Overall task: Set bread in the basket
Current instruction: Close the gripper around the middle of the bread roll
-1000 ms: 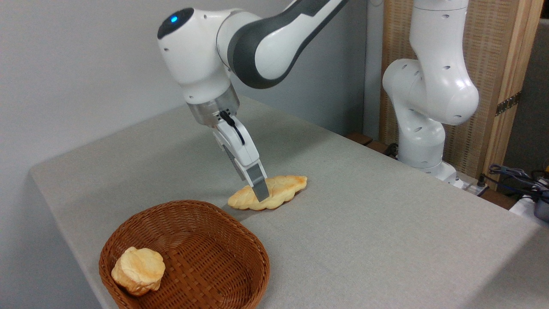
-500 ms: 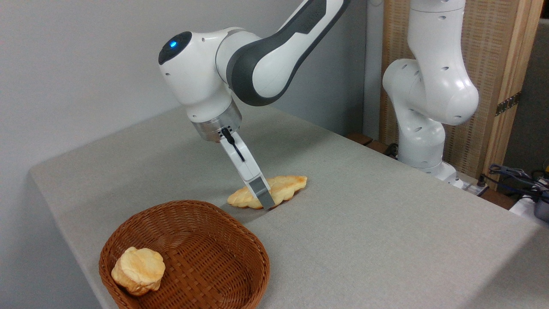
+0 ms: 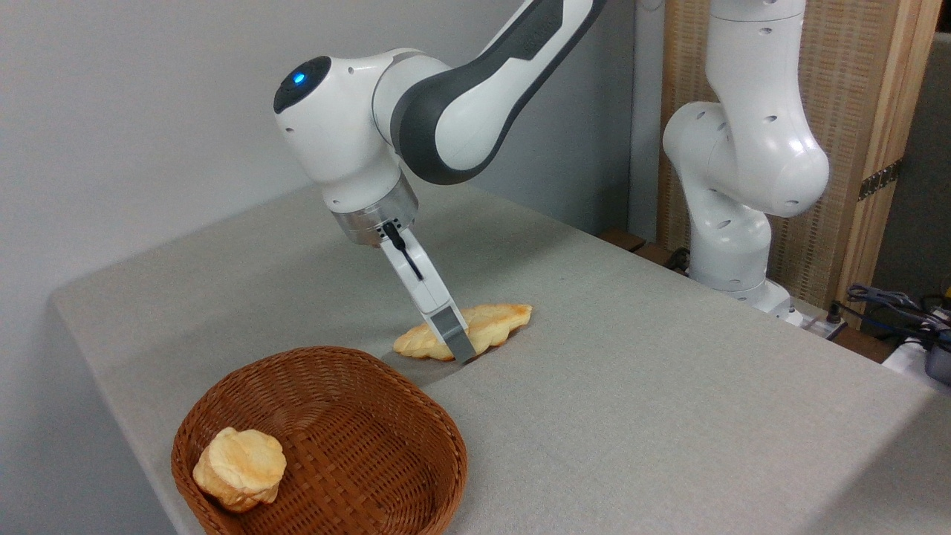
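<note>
End effector [image 3: 462, 349] down across bread [image 3: 483, 334] mid-surface [image 3: 631, 386], finger [image 3: 453, 338] at near side; grip state unclear. Basket [image 3: 334, 416] at near-left edge holds 1 bun [image 3: 239, 468].

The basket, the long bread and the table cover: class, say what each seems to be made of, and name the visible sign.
Basket: brown woven wicker, matt; the strand weave shows. Long bread: baked dough or a foam replica, cannot tell; pale golden braided top, browned tips. Table cover: grey cloth, matt; fine weave, rounded corner.
</note>
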